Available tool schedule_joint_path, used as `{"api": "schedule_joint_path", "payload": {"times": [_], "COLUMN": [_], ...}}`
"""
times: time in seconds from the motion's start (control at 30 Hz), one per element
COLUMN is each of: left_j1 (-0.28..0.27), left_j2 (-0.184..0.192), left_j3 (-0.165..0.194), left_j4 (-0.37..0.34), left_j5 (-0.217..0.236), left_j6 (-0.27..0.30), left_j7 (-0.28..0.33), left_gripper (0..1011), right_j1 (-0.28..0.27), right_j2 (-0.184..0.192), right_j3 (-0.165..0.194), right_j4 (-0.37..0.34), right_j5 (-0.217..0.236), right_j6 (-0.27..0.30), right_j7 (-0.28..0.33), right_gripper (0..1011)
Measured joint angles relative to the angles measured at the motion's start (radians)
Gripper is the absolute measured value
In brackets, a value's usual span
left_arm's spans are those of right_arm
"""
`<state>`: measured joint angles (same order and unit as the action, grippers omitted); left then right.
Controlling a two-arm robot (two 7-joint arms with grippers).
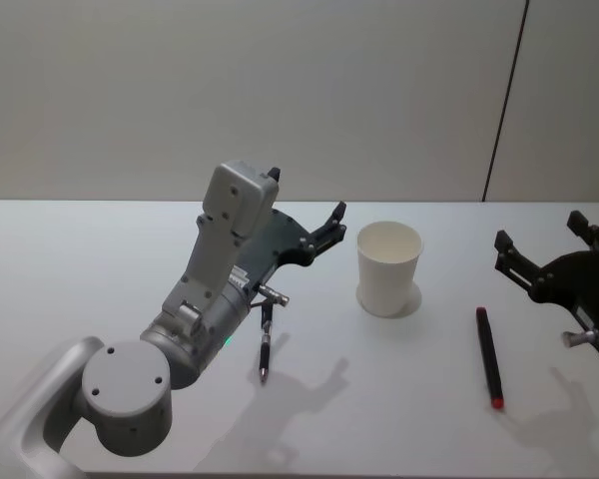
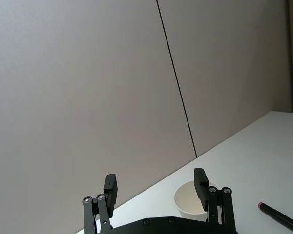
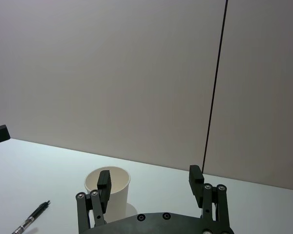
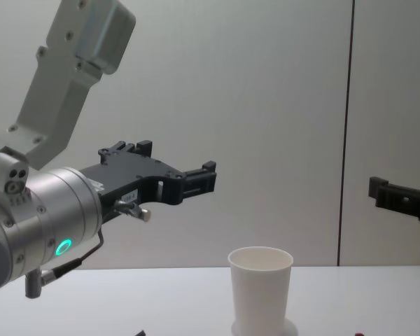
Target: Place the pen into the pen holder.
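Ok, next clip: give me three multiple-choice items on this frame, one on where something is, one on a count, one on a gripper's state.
1. Where does the black pen with a red end lie relative to the paper cup?
A) inside it
B) on its left, under the left arm
C) on its right, toward the right gripper

2. How many pens lie on the table?
A) one
B) two
C) three

3. What state is the left gripper in?
A) jaws open, holding nothing
B) shut on a pen
C) shut on the cup's rim

Answers:
1 C: the head view shows it flat on the table between the cup and the right gripper.
2 B: it, plus a black-and-silver pen on the cup's left.
3 A: its wrist view shows the jaws apart with nothing gripped.
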<state>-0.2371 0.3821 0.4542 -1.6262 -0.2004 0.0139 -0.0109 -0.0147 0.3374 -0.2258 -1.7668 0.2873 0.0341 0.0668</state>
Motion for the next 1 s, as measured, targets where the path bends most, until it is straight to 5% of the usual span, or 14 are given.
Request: {"api": "schedule_joint_path", "payload": {"times": [1.0], "left_j1": [0.000], "left_j2": [0.000], "left_j3": [0.000], "left_j4": [0.000], "left_j5": [0.000], "left_j6": [0.000], "left_j7": [0.000], "left_gripper": [1003], "right_j1": [0.000], "right_j2": [0.000], "right_j3": [0.000], "right_j4": [0.000], "right_j5": [0.000], "right_j6": [0.000], "right_j7": [0.000], "right_gripper": [1001]}}
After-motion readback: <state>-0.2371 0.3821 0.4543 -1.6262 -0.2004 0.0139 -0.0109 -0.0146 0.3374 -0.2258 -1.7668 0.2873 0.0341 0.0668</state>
